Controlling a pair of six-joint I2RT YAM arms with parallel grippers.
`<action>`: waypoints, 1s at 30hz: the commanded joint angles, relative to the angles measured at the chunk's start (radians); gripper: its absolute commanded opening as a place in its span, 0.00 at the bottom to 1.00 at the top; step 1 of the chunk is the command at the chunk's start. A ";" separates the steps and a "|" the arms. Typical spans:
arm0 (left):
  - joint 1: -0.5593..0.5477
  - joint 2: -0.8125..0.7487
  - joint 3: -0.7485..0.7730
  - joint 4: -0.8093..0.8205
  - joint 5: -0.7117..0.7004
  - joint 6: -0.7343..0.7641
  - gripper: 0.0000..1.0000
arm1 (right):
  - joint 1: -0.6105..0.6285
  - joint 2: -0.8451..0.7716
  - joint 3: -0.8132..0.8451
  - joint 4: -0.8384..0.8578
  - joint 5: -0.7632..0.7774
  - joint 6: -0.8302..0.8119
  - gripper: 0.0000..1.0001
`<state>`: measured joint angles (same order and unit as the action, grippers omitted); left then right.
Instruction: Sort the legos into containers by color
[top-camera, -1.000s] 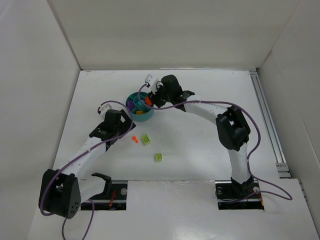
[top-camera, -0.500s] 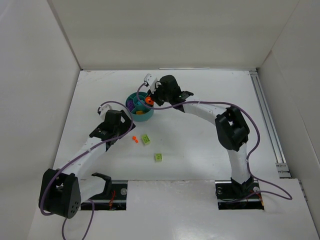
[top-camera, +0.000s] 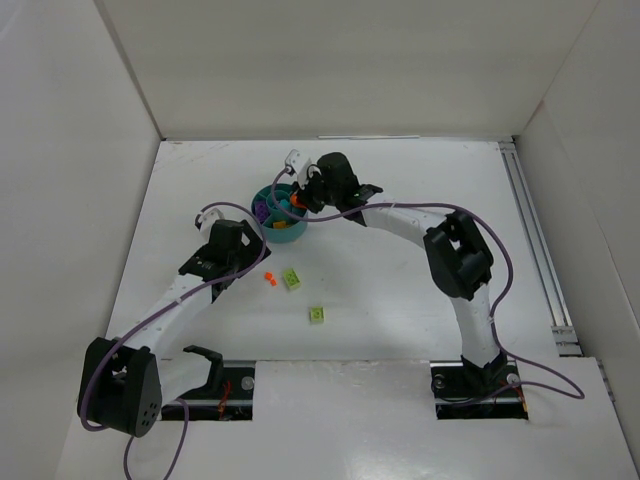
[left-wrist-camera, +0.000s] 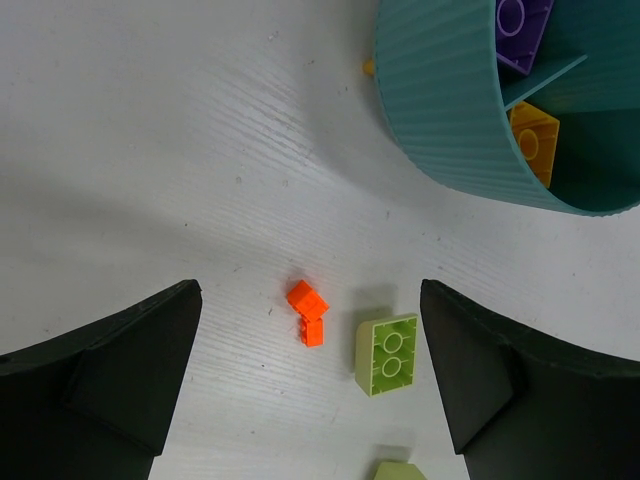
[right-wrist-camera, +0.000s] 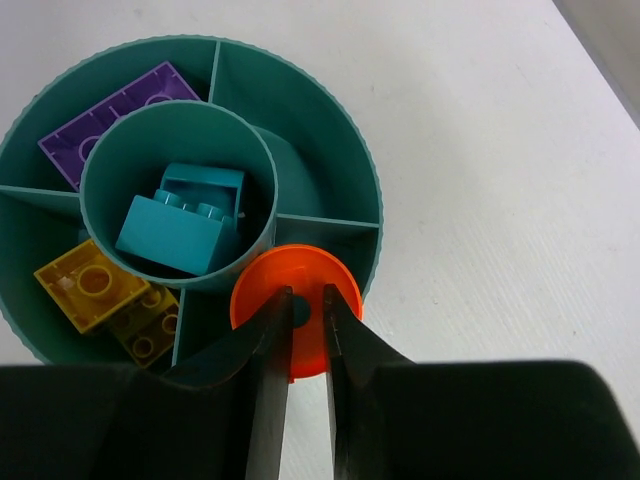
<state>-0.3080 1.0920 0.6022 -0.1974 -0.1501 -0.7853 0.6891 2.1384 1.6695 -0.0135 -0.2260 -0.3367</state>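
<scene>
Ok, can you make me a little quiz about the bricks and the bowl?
1. True or false: the central well of the dish holds a purple brick.
2. What does the right gripper pinch? A: a lime brick. B: a round orange piece. C: a yellow brick.
3. How many lime green bricks lie on the table outside the dish?
Key: 1 false, it holds teal bricks. 2 B. 3 two.

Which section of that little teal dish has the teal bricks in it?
The round well in the middle: the teal bricks sit there, while wedges around it hold a purple brick and yellow bricks.
</scene>
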 joint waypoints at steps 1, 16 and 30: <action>-0.003 0.000 -0.007 0.018 -0.014 0.009 0.88 | 0.009 0.020 0.033 0.020 0.030 0.002 0.25; -0.003 0.000 0.002 0.018 -0.014 0.009 0.88 | 0.018 -0.138 0.004 0.020 0.057 -0.117 0.45; -0.003 0.019 0.022 0.009 -0.014 0.027 0.88 | -0.002 -0.060 0.084 -0.059 0.005 -0.137 0.62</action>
<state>-0.3080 1.1053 0.6022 -0.1978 -0.1505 -0.7788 0.6933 2.0537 1.6840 -0.0669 -0.1944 -0.4744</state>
